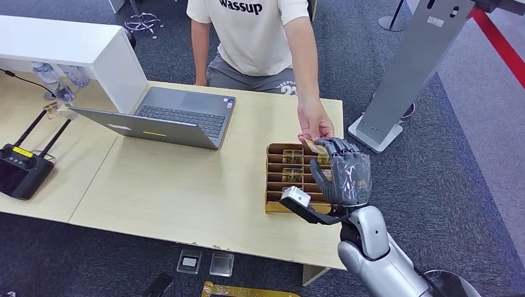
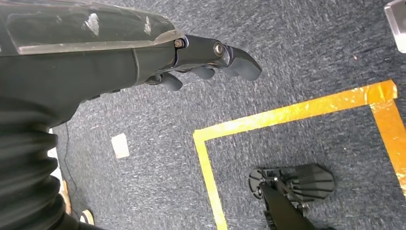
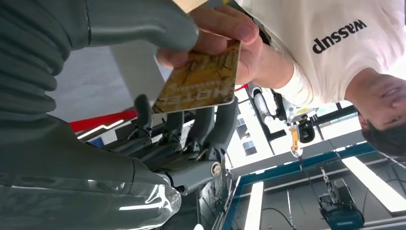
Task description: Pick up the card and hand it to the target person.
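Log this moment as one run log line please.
stage: handover | right hand: open by gold card | person's hand: gripping card | left hand: hanging, empty

Laptop [image 1: 179, 114] left of slotted tray [image 1: 277, 179] on table [image 1: 173, 192]; person [image 1: 254, 37] behind; remote [image 1: 21, 170], prob. controller, far left.

The head view looks forward and down from high on the robot onto the table [image 1: 186, 185], with the person [image 1: 254, 37] at 12 o'clock and the right hand [image 1: 343, 173] at 4 o'clock. The right wrist view sits close behind that hand [image 3: 182, 139], turned upside down, facing up at the card [image 3: 201, 81] and person [image 3: 335, 52]; both views share these. The left wrist view, close behind the left hand [image 2: 206, 62], faces down at the carpet [image 2: 297, 57].
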### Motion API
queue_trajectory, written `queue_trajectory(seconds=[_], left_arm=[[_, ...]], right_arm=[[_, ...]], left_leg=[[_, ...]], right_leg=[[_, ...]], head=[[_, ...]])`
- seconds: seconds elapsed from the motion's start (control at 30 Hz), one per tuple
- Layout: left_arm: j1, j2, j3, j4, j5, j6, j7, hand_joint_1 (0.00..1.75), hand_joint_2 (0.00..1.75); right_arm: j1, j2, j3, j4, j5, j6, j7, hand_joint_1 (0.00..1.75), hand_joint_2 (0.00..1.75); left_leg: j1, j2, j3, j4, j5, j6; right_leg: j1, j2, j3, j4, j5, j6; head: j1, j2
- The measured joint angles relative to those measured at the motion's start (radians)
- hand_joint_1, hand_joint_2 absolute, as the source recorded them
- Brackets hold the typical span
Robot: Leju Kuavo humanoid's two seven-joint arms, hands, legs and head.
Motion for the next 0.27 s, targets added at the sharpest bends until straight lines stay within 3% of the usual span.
queue_trajectory(seconds=[0.03, 0.1, 0.23, 0.27], left_arm=[[0.000, 0.000, 0.000, 0.000, 0.002, 0.003, -0.002, 0.00, 0.00], [0.002, 0.000, -0.001, 0.000, 0.012, 0.013, -0.005, 0.00, 0.00], [0.014, 0.000, 0.000, 0.000, 0.032, 0.031, -0.006, 0.00, 0.00], [0.016, 0.000, 0.000, 0.000, 0.033, 0.034, -0.007, 0.00, 0.00]], right_arm=[[0.003, 0.004, -0.004, 0.005, -0.038, 0.000, -0.018, 0.00, 1.75], [0.014, 0.012, -0.014, 0.009, -0.184, 0.001, -0.075, 0.00, 1.75], [0.038, 0.018, -0.035, -0.007, -0.672, 0.071, -0.218, 0.00, 1.75], [0.042, 0.017, -0.038, -0.011, -0.737, 0.089, -0.235, 0.00, 1.75]], left_leg=[[0.000, 0.000, 0.000, 0.000, 0.000, 0.000], [0.000, 0.000, 0.000, 0.000, 0.000, 0.000], [0.000, 0.000, 0.000, 0.000, 0.000, 0.000], [0.000, 0.000, 0.000, 0.000, 0.000, 0.000]], right_leg=[[0.000, 0.000, 0.000, 0.000, 0.000, 0.000], [0.000, 0.000, 0.000, 0.000, 0.000, 0.000], [0.000, 0.000, 0.000, 0.000, 0.000, 0.000], [0.000, 0.000, 0.000, 0.000, 0.000, 0.000]], head=[[0.000, 0.000], [0.000, 0.000], [0.000, 0.000], [0.000, 0.000]])
